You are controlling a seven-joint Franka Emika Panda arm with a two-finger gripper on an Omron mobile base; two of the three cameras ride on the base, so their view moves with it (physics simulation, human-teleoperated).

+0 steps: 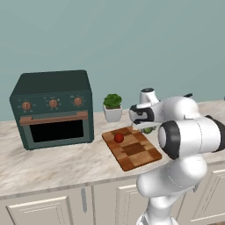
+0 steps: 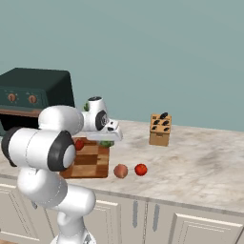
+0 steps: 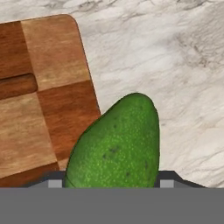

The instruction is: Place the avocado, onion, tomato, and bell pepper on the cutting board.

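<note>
- In the left base view, you see the cutting board (image 1: 132,148) on the marble counter (image 1: 52,162), between the dark green oven (image 1: 52,110) on the left and the arm on the right. One red round item (image 1: 118,138) already sits on the far left part of the board; I cannot tell if it is the tomato or the bell pepper. The gripper (image 1: 147,127) hangs over the far right edge of the board, and a little green of the avocado (image 1: 148,130) shows under it. A potted plant (image 1: 113,107) stands behind the board.
- In the right base view, the onion (image 2: 120,170) and a second red item (image 2: 140,169) lie near the front edge of the counter, just right of the board, close together. They are not yet on the board. A knife block (image 2: 160,129) stands far behind them, well apart.
- In the hand view, the avocado fills the space between the two finger tips (image 3: 55,180), so the pincer is closed on it, only as wide as the fruit allows. The fruit hangs over the border of the board, half above wood and half above marble. I judge you should move it more to the board before you release, so it does not roll off.
</note>
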